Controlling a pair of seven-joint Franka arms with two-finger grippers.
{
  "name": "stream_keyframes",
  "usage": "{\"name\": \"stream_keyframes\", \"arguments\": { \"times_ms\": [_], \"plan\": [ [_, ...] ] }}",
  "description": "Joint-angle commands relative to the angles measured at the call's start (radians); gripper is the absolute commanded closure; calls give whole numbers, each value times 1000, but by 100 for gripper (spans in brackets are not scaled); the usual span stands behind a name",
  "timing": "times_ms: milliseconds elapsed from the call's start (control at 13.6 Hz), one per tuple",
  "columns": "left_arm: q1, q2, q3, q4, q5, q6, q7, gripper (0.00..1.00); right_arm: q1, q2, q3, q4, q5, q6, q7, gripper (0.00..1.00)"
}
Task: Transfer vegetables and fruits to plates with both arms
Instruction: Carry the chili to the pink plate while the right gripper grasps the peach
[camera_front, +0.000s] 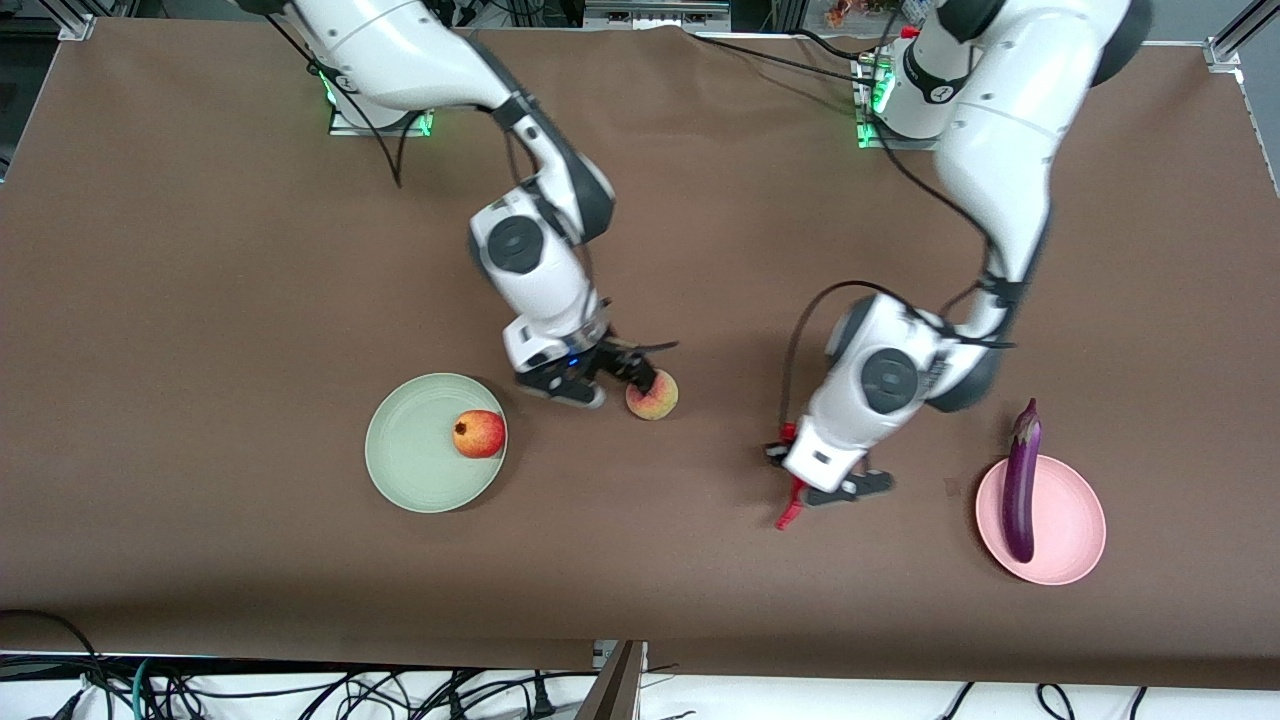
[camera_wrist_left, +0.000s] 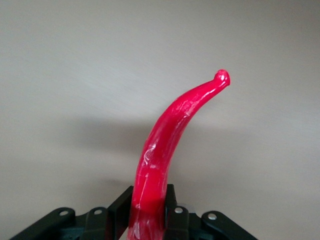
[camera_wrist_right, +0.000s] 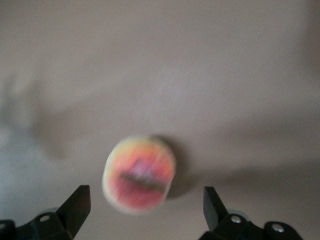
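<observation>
On the brown desk (camera_front: 200, 300) I see my right gripper (camera_wrist_right: 145, 212) spread open over the peach (camera_front: 652, 396) beside the mint plate (camera_front: 410, 460) holding the pomegranate (camera_front: 479, 434) — my left gripper (camera_wrist_left: 150, 210) clamps the chili pepper (camera_wrist_left: 170, 135) near the pink plate (camera_front: 1070, 530) bearing the eggplant (camera_front: 1022, 480).

From the front view I see even, bright overhead light on the table (camera_front: 200, 250), with only short soft shadows under both arms and a faint glint along the eggplant (camera_front: 1021, 480). My left wrist view is sharp, with highlights on the glossy chili pepper (camera_wrist_left: 165, 150). My right wrist view is blurred, smearing the peach (camera_wrist_right: 139, 174).
</observation>
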Motion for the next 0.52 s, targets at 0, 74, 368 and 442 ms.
{"name": "stream_keyframes", "arguments": {
  "times_ms": [0, 74, 368, 442],
  "plan": [
    [95, -63, 39, -25, 6, -77, 305, 100, 40, 50, -33, 38, -9, 53, 60, 0],
    [130, -66, 58, -27, 2, -81, 419, 100, 53, 64, -49, 38, -10, 68, 60, 0],
    [210, -60, 140, -20, -16, -68, 680, 100, 85, 128, -70, 41, -24, 162, 67, 0],
    [218, -55, 145, -11, -11, -65, 694, 100, 99, 135, -72, 40, -24, 176, 93, 0]
  ]
}}
